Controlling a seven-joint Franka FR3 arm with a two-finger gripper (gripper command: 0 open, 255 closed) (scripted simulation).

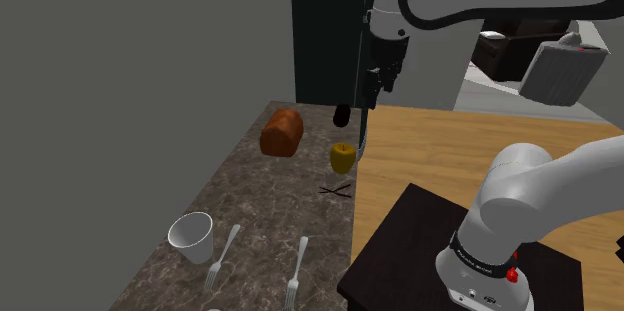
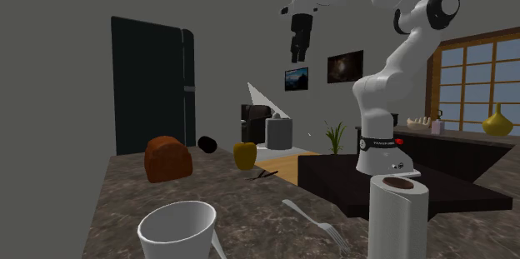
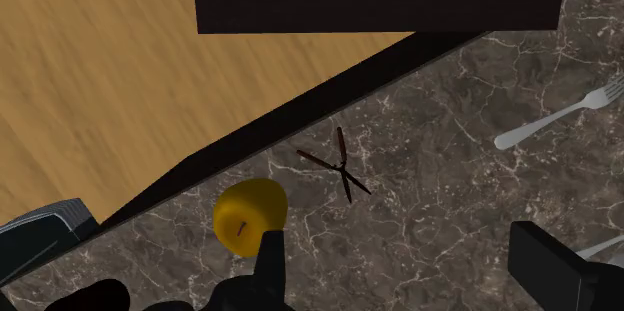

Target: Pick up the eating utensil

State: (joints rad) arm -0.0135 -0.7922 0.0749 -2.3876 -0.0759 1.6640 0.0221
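We note the gripper (image 1: 377,87) at upper centre, fingers spread and empty, high above the counter (image 1: 250,199); fork (image 1: 225,254) and second fork (image 1: 297,271) lie lower left.

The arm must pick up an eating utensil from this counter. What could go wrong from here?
1. Wrong target: the fork beside the cup, the second fork and the crossed sticks near the yellow fruit could all pass as utensils.
2. Both forks lie flat on the counter, so the open gripper, high above it, may scrape the surface or slip.
3. Reaching for the fork beside the cup could tip the white cup.
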